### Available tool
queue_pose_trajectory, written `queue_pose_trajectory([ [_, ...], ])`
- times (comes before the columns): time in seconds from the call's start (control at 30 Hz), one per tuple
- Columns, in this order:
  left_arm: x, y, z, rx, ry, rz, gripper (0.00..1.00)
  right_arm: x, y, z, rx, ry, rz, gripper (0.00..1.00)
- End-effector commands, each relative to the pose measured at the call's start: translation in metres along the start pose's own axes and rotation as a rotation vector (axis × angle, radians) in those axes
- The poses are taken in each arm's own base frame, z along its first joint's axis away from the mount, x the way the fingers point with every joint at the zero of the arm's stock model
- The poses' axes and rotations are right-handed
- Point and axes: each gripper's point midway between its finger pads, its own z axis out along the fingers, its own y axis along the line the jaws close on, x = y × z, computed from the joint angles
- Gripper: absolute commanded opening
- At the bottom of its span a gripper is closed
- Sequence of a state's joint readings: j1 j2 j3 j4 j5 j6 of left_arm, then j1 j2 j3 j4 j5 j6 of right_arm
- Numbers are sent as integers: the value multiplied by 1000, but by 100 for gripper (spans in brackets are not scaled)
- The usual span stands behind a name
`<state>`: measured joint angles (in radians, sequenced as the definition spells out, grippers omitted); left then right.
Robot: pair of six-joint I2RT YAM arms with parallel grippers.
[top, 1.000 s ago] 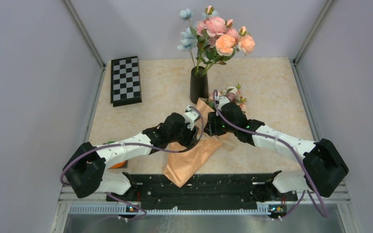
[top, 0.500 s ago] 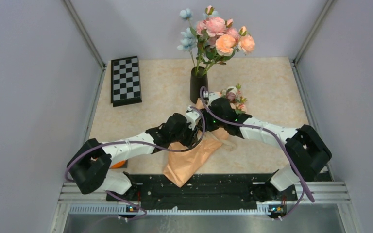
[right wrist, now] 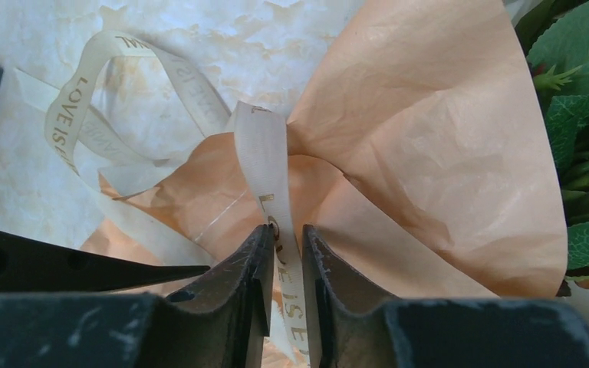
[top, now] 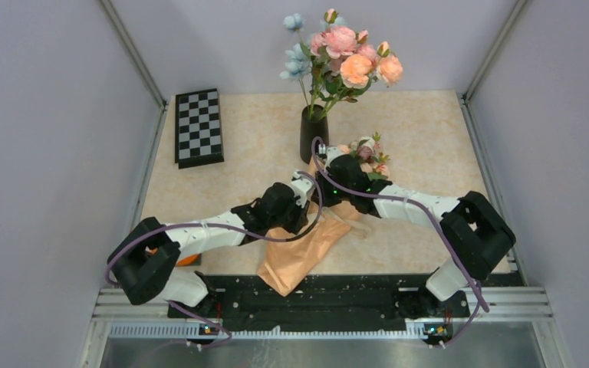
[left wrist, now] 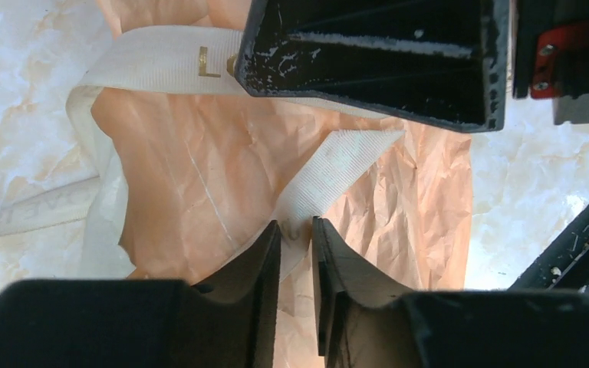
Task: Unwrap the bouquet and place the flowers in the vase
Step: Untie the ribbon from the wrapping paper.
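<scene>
Free room & obstacles. Both grippers crowd the bouquet at table centre: left gripper and right gripper each pinch a strand of ribbon, w/ paper close under the fingers. The vase w/ its tall bunch stands just behind, blocking the far side. Flowers and leaves hem the right arm. Checkerboard sits far left, well apart. Bare table lies far right & between board and vase.

The overhead camera looks down over the marbled beige worktop; both wrist cameras hover close above the crinkled peach-orange paper wrap, which all views share.
</scene>
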<state>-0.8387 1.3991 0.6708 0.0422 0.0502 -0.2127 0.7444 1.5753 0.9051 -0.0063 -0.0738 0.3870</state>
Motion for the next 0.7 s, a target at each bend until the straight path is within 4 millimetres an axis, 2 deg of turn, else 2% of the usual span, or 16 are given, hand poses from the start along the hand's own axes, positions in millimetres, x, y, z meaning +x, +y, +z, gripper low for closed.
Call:
queue_pose_trajectory([
  [0.0,-10,0,3,-7,-54,-18,21,-19,19,2,-66,-69,8,17],
  [0.17,-12,2,2,-18,-65,-24,11,-20,22,-1,-79,-85,29,0],
  [0.33,-17,7,-3,-56,-91,-47,0,-24,21,-11,-72,-114,39,0],
  [0.67,-46,15,-31,-120,-199,-100,0,-40,7,-50,14,-220,53,0],
])
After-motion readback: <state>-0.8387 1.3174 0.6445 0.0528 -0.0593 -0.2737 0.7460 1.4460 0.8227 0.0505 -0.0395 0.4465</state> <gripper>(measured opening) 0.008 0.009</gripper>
